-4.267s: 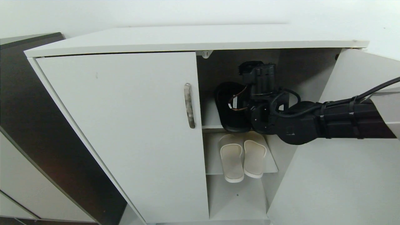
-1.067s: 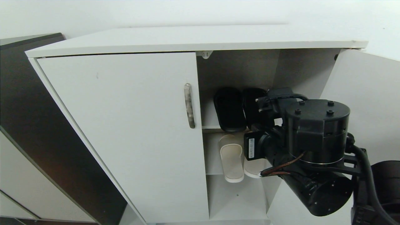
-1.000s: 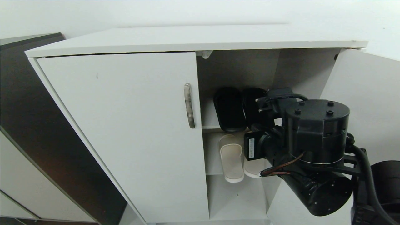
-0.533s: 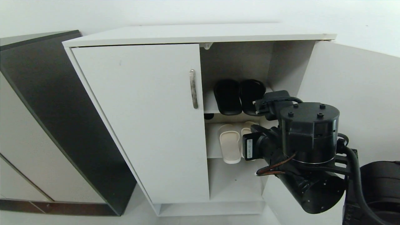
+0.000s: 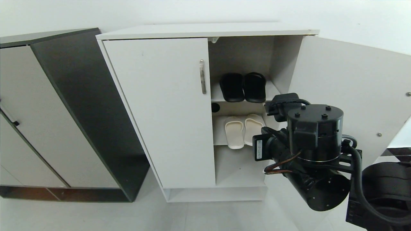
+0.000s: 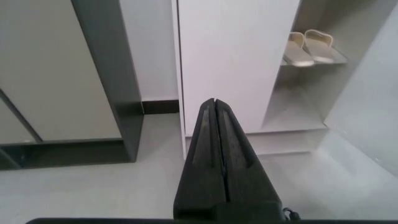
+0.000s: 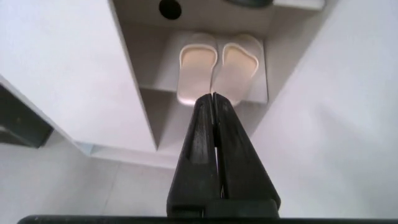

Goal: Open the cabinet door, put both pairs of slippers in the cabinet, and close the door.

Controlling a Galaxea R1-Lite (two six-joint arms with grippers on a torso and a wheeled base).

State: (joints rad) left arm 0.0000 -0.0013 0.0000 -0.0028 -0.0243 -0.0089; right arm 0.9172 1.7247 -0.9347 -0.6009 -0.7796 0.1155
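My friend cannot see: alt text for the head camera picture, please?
A white cabinet stands with its right door swung open, black slippers on the upper shelf and cream slippers on the shelf below. The robot's black right arm hangs in front.

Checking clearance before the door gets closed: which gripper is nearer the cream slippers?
Right. The right gripper sits just in front of the cream slippers; the left gripper is farther back, facing the closed door.

Dark-sided cupboard (image 5: 80,96) on pale floor (image 5: 128,215), white wall (image 5: 192,12) behind
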